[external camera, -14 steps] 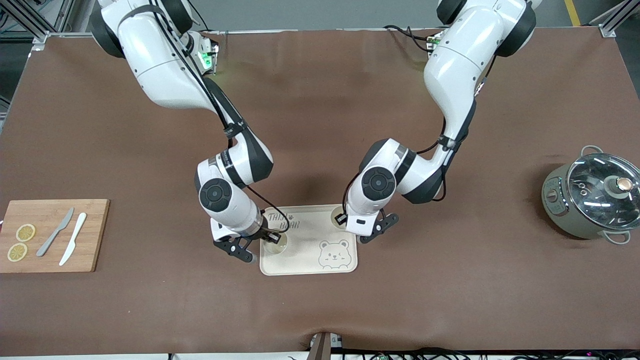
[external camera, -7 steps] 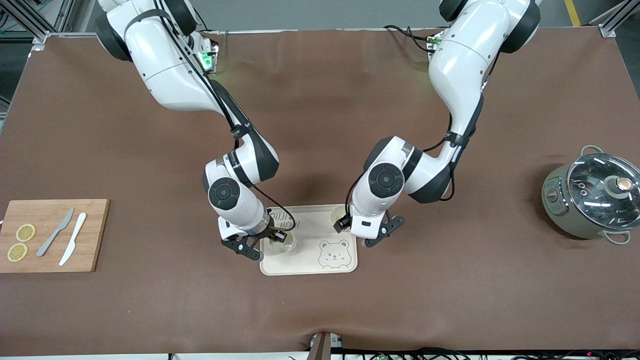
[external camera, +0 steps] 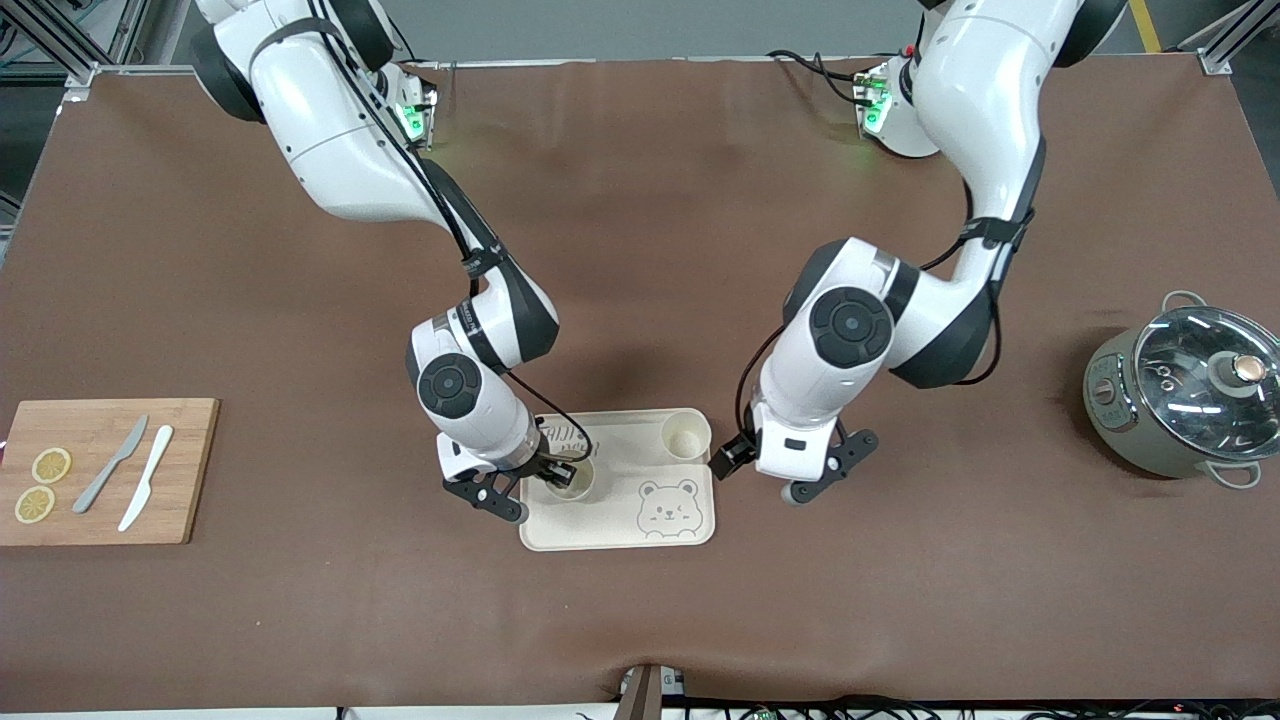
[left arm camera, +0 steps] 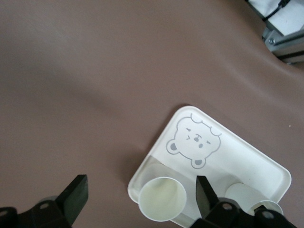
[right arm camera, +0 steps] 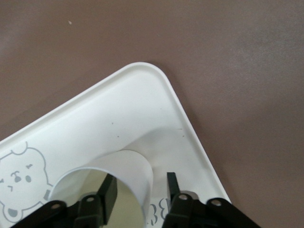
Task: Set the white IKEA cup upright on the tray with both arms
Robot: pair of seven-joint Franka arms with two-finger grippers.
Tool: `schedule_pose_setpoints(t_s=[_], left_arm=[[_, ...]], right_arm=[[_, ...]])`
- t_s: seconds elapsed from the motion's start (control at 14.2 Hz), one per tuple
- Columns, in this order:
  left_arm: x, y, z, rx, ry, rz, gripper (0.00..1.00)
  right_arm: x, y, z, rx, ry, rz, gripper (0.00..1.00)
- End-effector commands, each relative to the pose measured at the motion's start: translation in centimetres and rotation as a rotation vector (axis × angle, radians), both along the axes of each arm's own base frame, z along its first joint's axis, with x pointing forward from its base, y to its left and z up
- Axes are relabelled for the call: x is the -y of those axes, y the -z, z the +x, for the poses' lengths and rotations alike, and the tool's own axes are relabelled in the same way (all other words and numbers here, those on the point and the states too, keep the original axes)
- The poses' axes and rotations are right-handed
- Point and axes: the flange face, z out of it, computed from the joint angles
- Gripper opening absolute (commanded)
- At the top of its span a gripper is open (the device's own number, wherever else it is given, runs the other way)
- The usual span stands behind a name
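On the tray [external camera: 615, 535], we see one cup [external camera: 686, 435] upright in the corner, our left gripper [external camera: 790, 478] spread empty over the table beside it. Our right gripper [external camera: 535, 478] is opening around the second cup's [external camera: 570, 478] rim; opening askew could tip it.

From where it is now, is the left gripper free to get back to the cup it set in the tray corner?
Probably yes: the left gripper, open, hangs beside the tray, and the upright cup stands uncovered.
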Motion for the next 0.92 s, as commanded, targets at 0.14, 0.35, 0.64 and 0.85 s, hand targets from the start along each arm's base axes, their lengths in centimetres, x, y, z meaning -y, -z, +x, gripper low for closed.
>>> schedule_pose_setpoints(t_s=[0.14, 0.35, 0.64, 0.85], left_arm=[[-6.9, -6.1, -0.5, -0.042, 0.076, 0.077, 1.00], [-10.2, -8.5, -0.8, -0.065, 0.134, 0.102, 1.00], [-15.9, -12.1, -1.8, -0.061, 0.230, 0.126, 1.00], [-20.2, -14.7, -3.0, -0.053, 0.307, 0.142, 1.00]], right_arm=[[-0.3, -5.7, -0.5, -0.007, -0.017, -0.016, 1.00], [0.8, -12.2, -1.3, -0.040, -0.042, -0.038, 1.00], [4.8, -22.8, -4.2, -0.139, -0.119, -0.081, 1.00], [8.8, -30.7, -7.4, -0.191, -0.129, -0.103, 1.00]])
